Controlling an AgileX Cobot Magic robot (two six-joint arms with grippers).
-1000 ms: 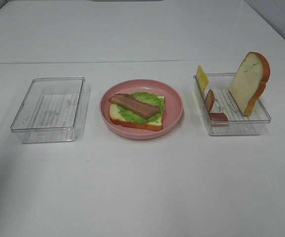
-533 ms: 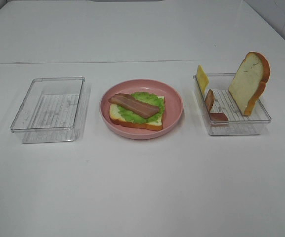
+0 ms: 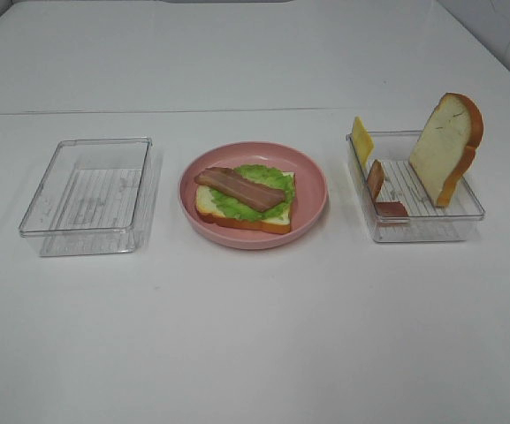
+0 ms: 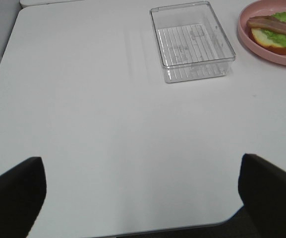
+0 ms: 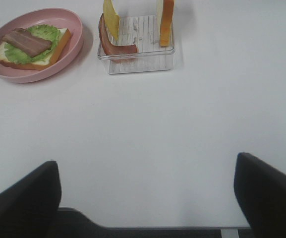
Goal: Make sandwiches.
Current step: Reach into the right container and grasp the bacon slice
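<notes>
Hovering the left gripper (image 4: pixel 140 158) over the white counter (image 3: pixel 255 336), nearer than the pink plate (image 3: pixel 312 190) and to its left, dark fingers (image 4: pixel 14 198) spread wide, pinching nothing. Hovering the right gripper (image 5: pixel 145 159) likewise nearer than the plate but to its right, fingers (image 5: pixel 271 198) spread wide as well, gripping nothing.

Resting on the plate, an open-faced sandwich (image 3: pixel 246 196): lying flat at the bottom, a white bread slice (image 3: pixel 237 221) with orange-brown crust, carrying ruffled green lettuce (image 3: pixel 268 177), carrying in turn one brown-pink bacon strip (image 3: pixel 239 188) laid slantwise.

Sitting left of the plate, apart from it, a clear plastic bin (image 3: pixel 87 240) with a ribbed floor. Sitting right of the plate, also apart, a second clear bin (image 3: pixel 427 228), holding a curled bacon strip (image 3: pixel 376 181) against the wall nearest the plate, a yellow cheese slice (image 3: pixel 361 139) standing at the far corner on the plate's side, and a second bread slice (image 3: pixel 445 146) standing upright along the side away from the plate.
</notes>
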